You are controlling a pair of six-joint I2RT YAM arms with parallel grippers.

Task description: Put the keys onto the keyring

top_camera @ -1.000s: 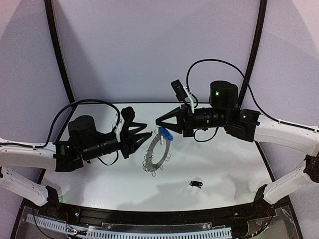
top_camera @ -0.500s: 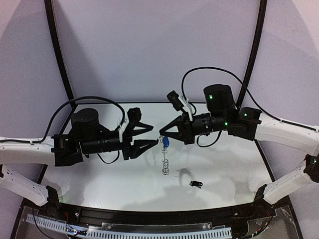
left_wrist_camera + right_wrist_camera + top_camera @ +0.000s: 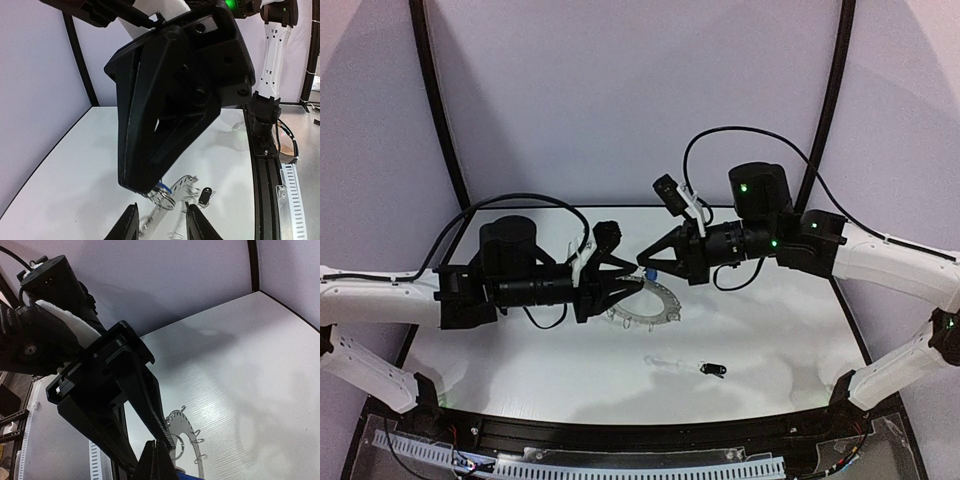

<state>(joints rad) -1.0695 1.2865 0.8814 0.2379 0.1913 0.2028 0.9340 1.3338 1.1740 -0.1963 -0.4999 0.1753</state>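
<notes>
The keyring point(image 3: 661, 301) hangs in the air between my two grippers, tilted, with wire loops along its edge. My right gripper point(image 3: 642, 265) is shut at its top, on the blue key point(image 3: 650, 272) and a bundle of loops. My left gripper point(image 3: 636, 275) is open, its fingers on either side of the ring, just below the right gripper's tip. In the left wrist view the ring point(image 3: 162, 210) passes between my left fingers point(image 3: 129, 225), under the blue key point(image 3: 165, 187). The black key point(image 3: 713, 370) lies on the table and also shows in the left wrist view point(image 3: 205, 195). The right wrist view shows the ring point(image 3: 189, 427).
The white table point(image 3: 770, 330) has a black frame round it, with curved black posts at the back. A cable track point(image 3: 620, 467) runs along the near edge. The right arm's base point(image 3: 262, 120) stands at the table's right side.
The ring hung edge-on from my right gripper and now swings up, tilted and broad-side. My left gripper has moved right and closed in round the ring. My right gripper rose a little.
</notes>
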